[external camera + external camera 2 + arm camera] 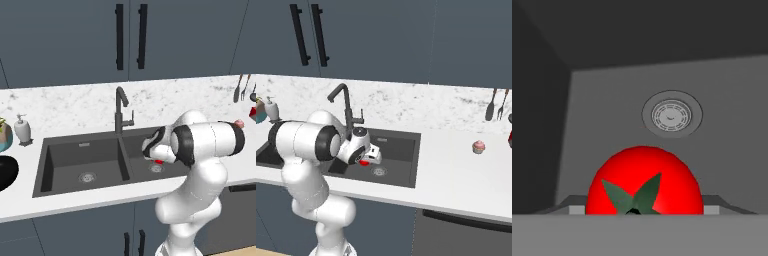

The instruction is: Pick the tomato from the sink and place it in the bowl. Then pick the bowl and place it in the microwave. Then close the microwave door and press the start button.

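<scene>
Marble counter (75, 107) ran under dark cabinets, with the sink (60, 170) set into it. Down in the sink's right basin, near the round drain (672, 115), sat the tomato (644, 182), and the gripper (367, 159) hung low right over it. Whether its fingers were spread around the tomato or pinching it could not be told. At the counter's left edge lay the bowl (6, 172).

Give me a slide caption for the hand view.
Tomato sits close below the camera on the sink floor, near the round drain.

Glossy tomato (644, 181), matt sink (722, 150)
</scene>
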You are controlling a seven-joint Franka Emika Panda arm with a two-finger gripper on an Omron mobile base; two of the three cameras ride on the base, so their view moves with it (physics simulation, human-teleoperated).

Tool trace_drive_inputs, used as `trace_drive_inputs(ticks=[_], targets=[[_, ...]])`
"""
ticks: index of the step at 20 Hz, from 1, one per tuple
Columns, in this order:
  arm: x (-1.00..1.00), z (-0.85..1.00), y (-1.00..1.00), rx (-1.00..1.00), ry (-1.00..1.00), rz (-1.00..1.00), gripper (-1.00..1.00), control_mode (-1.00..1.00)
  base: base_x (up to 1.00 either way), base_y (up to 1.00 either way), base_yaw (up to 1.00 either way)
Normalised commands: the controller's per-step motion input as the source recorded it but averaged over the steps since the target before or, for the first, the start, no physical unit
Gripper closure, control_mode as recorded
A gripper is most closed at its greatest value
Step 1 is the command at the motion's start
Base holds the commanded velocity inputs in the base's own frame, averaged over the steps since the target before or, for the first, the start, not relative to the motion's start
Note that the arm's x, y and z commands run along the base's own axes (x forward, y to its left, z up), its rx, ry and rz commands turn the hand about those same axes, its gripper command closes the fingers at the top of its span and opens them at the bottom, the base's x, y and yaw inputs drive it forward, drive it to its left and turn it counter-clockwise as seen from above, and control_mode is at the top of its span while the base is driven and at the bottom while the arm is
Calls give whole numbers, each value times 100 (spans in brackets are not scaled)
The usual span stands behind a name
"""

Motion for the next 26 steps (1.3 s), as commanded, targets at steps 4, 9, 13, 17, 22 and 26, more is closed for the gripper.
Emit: trace_drive_inputs(ticks=[4,9,13,17,22,26], targets=[[-90,100,0,0,-5,-8,100,-100,0,0,0],[-70,100,0,0,0,-9,100,-100,0,0,0],[-72,100,0,0,0,-9,100,-100,0,0,0],[-81,91,22,0,0,-7,100,-100,0,0,0],[-99,8,85,-1,-9,6,100,-100,0,0,0],[-59,31,100,-2,-11,15,100,-100,0,0,0]])
